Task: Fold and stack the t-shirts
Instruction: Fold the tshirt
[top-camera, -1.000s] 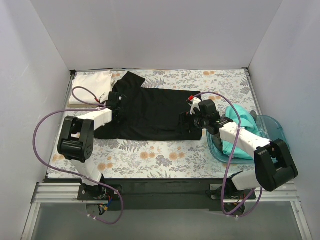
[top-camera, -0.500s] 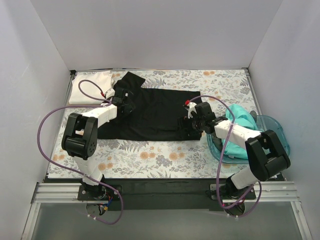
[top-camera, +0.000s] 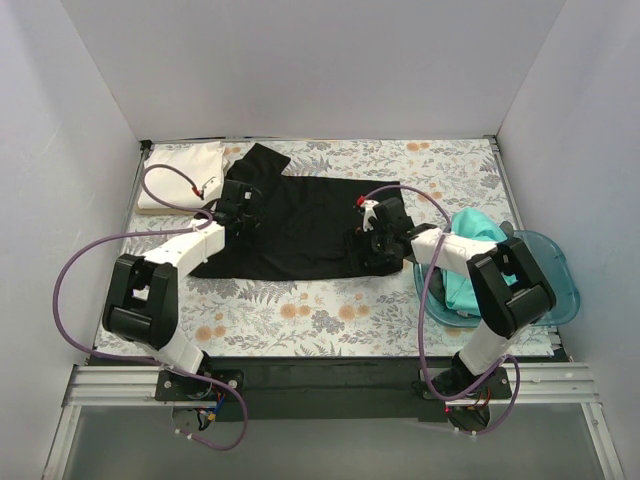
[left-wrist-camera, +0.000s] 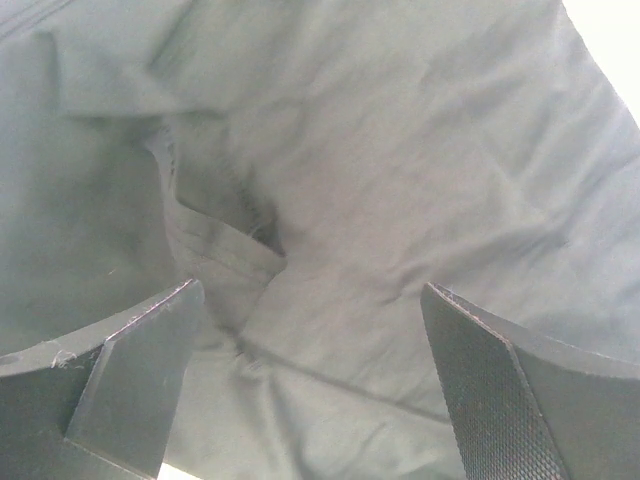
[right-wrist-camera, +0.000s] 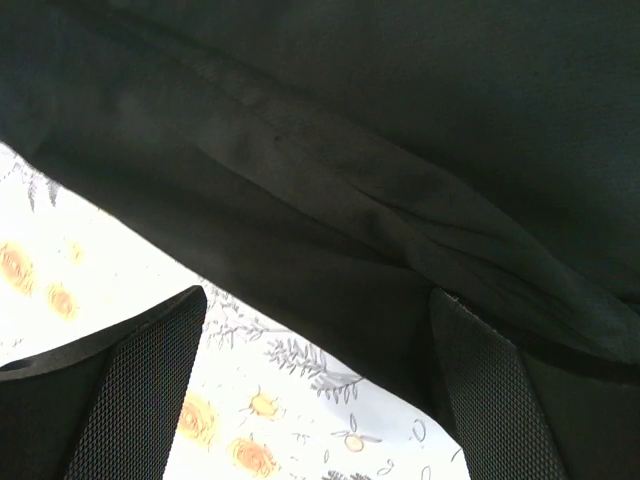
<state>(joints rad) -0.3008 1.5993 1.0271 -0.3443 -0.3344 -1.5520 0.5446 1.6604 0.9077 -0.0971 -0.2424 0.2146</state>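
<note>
A black t-shirt (top-camera: 300, 225) lies spread out in the middle of the floral table cover (top-camera: 300, 315). My left gripper (top-camera: 244, 206) hovers over its left part near the sleeve, jaws open; in the left wrist view wrinkled black cloth (left-wrist-camera: 400, 150) fills the space between the fingers (left-wrist-camera: 130, 380), nothing pinched. My right gripper (top-camera: 369, 243) is open over the shirt's right edge, where the hem (right-wrist-camera: 400, 100) meets the cover (right-wrist-camera: 300, 420). A folded white t-shirt (top-camera: 180, 175) rests at the back left. A teal t-shirt (top-camera: 482, 228) is heaped in the bin.
A translucent blue plastic bin (top-camera: 555, 265) stands at the right edge, under the right arm. White walls close in the table on three sides. Purple cables loop from both arms over the front of the table.
My left gripper has opened and let go of the black shirt. The right gripper, open throughout, has lowered over the shirt's right edge.
</note>
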